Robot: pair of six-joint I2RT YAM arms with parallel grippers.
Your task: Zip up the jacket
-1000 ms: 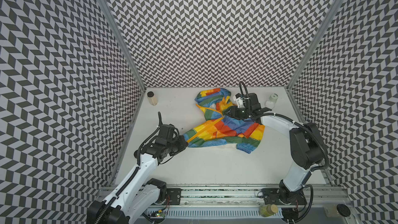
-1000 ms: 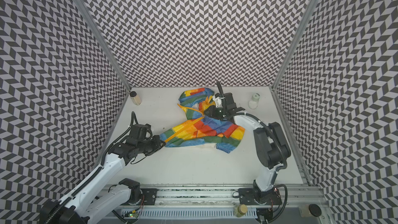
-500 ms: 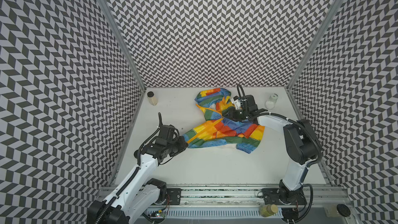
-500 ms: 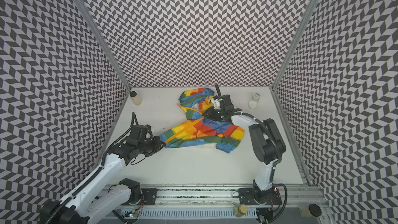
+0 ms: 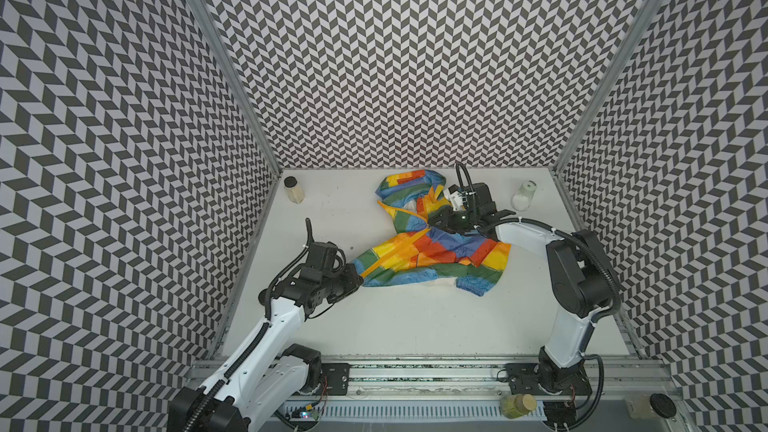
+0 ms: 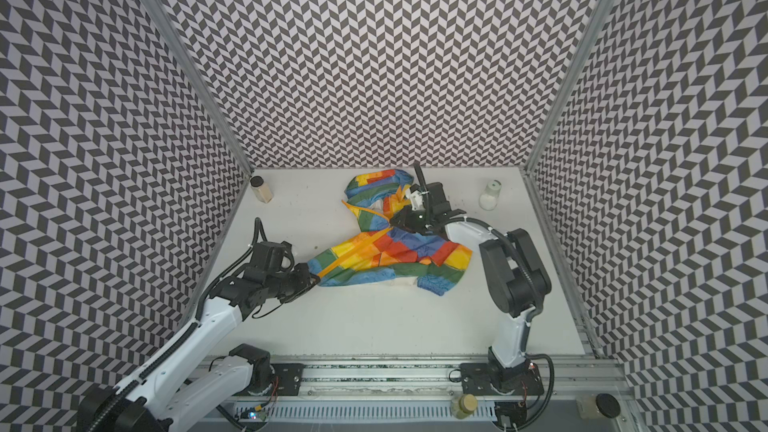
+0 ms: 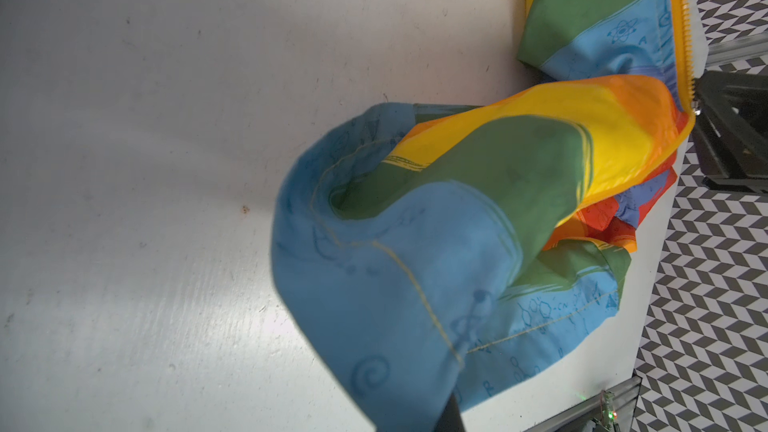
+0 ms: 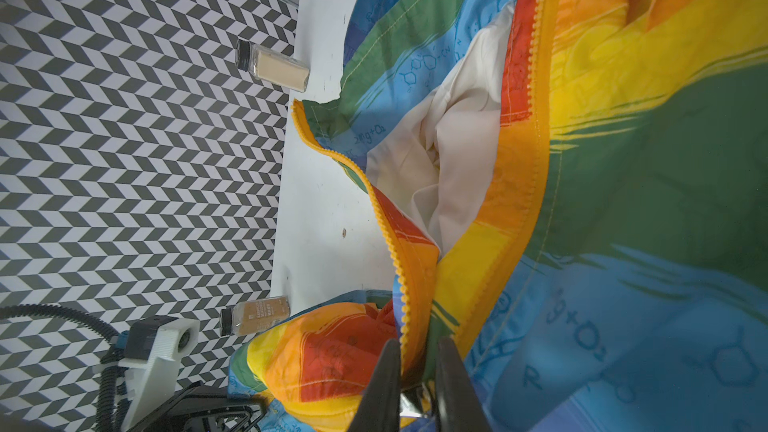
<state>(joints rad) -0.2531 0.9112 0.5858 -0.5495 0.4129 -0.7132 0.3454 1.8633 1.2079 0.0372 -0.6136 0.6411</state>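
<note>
White surface carries the jacket. Left pincer clenches its hem; right pincer pinches the zipper.

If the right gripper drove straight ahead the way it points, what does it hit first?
The jacket: its orange zipper strip runs between the fingers of the right gripper, with the cream lining bunched just beyond. Exact depth is unclear.

A lab robot cell: chevron-patterned walls (three sides) enclose a white table.
</note>
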